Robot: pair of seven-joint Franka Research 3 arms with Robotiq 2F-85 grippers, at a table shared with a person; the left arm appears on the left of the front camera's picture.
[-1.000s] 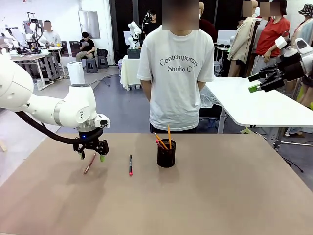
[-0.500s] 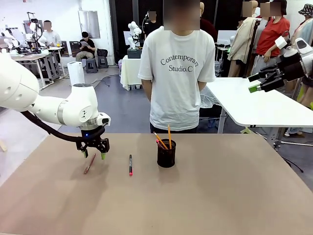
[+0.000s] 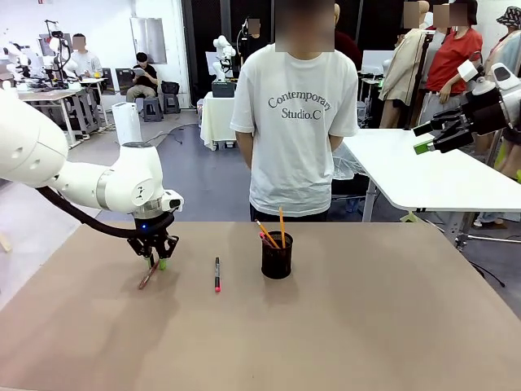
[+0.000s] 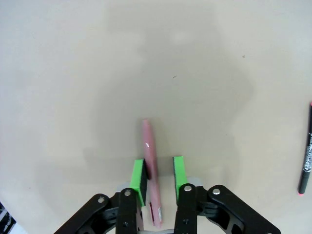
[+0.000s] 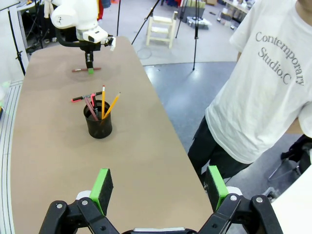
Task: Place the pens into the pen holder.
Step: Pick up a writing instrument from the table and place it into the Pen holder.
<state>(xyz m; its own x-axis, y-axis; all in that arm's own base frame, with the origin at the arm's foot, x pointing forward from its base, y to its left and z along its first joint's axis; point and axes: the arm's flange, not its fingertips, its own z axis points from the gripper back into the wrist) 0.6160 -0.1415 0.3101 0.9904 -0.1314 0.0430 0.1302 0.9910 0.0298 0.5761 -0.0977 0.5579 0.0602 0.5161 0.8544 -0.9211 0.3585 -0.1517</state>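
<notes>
Left claw [image 4: 158, 168] astride pink pen [image 4: 148, 141], marker [image 4: 307, 161] near

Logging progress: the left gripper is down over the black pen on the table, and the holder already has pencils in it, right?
No: the left wrist view shows the left gripper down over the pink pen on the table; the black pen lies apart. The holder does already have pencils in it.

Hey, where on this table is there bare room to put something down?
Bare: the right half of the table, from the pen holder to the right edge, and the near strip on the robot's side. Crowded: the left, where the left gripper straddles the reddish pen, with the black pen beside it.
</notes>
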